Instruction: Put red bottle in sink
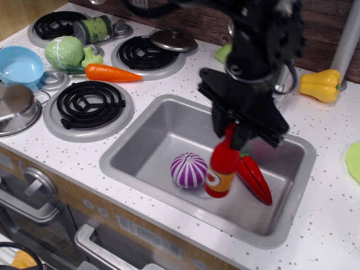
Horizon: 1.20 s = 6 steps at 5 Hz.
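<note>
Speckled white counter [169, 84], dark wood wall [315, 22]

The arm [261, 34] is all black, made of blocky matte parts. A thin black cable loops at its right side. The gripper [239, 132] below is also black, with flat angular plates, slightly blurred.
</note>
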Tool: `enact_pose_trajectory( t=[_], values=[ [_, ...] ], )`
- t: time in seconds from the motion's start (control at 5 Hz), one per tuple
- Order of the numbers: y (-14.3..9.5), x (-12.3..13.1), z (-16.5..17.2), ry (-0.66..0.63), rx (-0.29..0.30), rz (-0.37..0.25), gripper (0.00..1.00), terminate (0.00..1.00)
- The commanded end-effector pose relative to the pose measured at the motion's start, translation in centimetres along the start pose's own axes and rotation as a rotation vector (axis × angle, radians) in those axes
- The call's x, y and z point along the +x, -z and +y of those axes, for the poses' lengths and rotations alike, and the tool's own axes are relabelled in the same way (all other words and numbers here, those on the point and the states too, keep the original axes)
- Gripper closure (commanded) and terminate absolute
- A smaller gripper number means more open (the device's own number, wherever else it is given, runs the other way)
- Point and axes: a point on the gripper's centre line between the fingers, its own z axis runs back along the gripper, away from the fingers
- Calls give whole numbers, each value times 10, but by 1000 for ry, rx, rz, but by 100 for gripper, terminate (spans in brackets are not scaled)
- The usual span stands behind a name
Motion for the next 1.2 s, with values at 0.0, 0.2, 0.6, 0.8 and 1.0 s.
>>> enact_pose_trajectory(
  t=[0.0, 0.2, 0.6, 0.8, 1.0],
  values=[
    [18, 8, -3, 14, -52, 13, 100, 0],
    [31, 6, -8, 20, -93, 12, 100, 0],
    [46, 1, -16, -54, -46, -156, 0, 0],
    [46, 1, -16, -54, -46, -156, 0, 0],
    [46, 1, -16, -54, -46, -156, 0, 100]
  ],
)
